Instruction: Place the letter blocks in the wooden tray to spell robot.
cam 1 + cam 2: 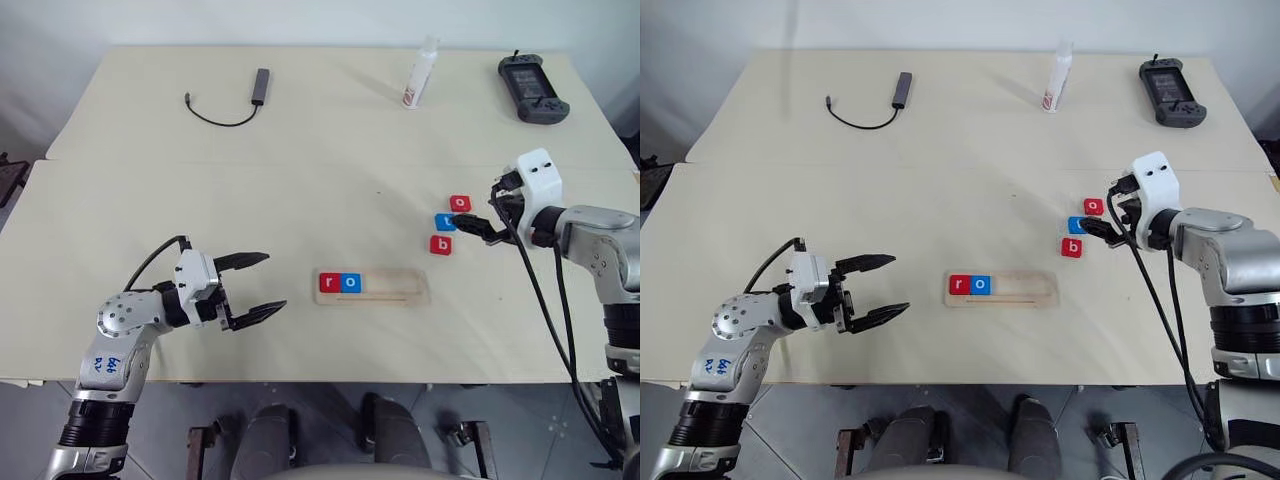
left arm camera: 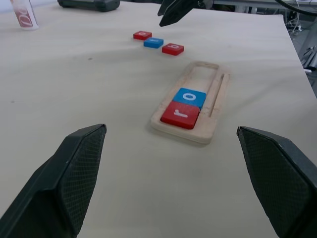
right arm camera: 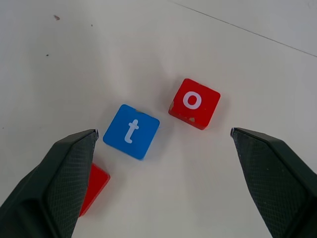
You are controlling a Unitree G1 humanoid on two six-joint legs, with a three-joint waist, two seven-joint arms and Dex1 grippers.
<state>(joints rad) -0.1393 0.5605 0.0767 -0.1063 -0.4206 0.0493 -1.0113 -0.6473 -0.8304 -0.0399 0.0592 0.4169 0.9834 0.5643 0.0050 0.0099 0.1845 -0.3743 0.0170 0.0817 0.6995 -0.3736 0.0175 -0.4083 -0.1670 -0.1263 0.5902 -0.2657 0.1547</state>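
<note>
The wooden tray [image 1: 395,288] lies near the table's front, holding a red r block [image 1: 328,283] and a blue o block [image 1: 350,283] at its left end. To its right three letter blocks lie loose on the table: red o [image 3: 194,103], blue t [image 3: 131,131] and red b [image 1: 441,244]. My right gripper [image 1: 462,225] hovers open just above and to the right of them, with the t and the o between its fingers in the right wrist view. My left gripper [image 1: 272,282] stands open and empty, left of the tray.
At the table's far side lie a cable with a grey adapter [image 1: 259,87], a white bottle [image 1: 421,72] and a black handheld controller [image 1: 532,88]. The tray's right part [image 2: 205,74] is an open slot.
</note>
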